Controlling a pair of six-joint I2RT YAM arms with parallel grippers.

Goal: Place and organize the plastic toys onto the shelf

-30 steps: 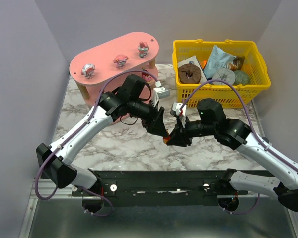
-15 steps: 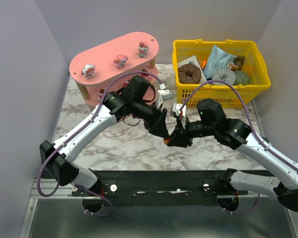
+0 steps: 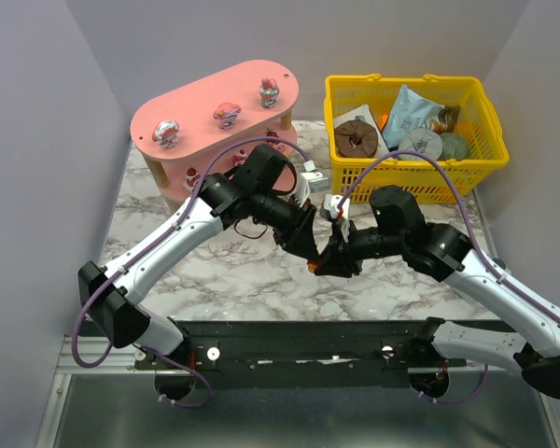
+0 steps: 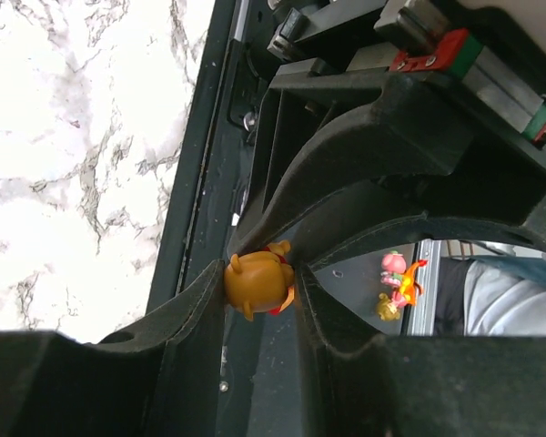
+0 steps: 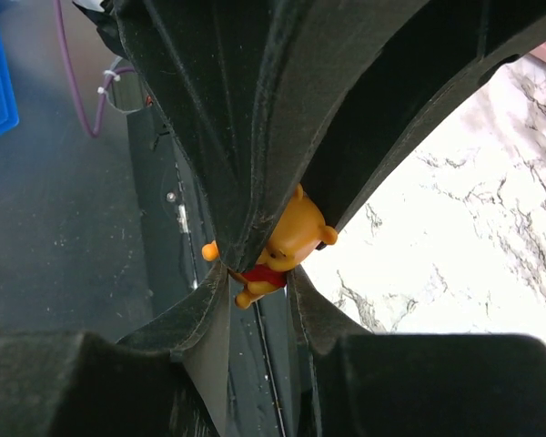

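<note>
Orange bear toy (image 4: 255,282), gripped by left pincer (image 4: 257,299), right pincer (image 5: 259,278) gripping too

Pink three-tier oval shelf (image 3: 205,93), three pink-and-white figurines (image 3: 227,114) in a row on its top board, orange bear figurine (image 4: 255,282) in red top, between both pincers

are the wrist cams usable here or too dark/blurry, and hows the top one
Top external: even light, sharp, only soft shadows under the arms on the table. Left wrist: bear clear, left fingers near-black and soft, table washed out. Right wrist: bear sharp and well lit, right fingers dark with little detail.
</note>
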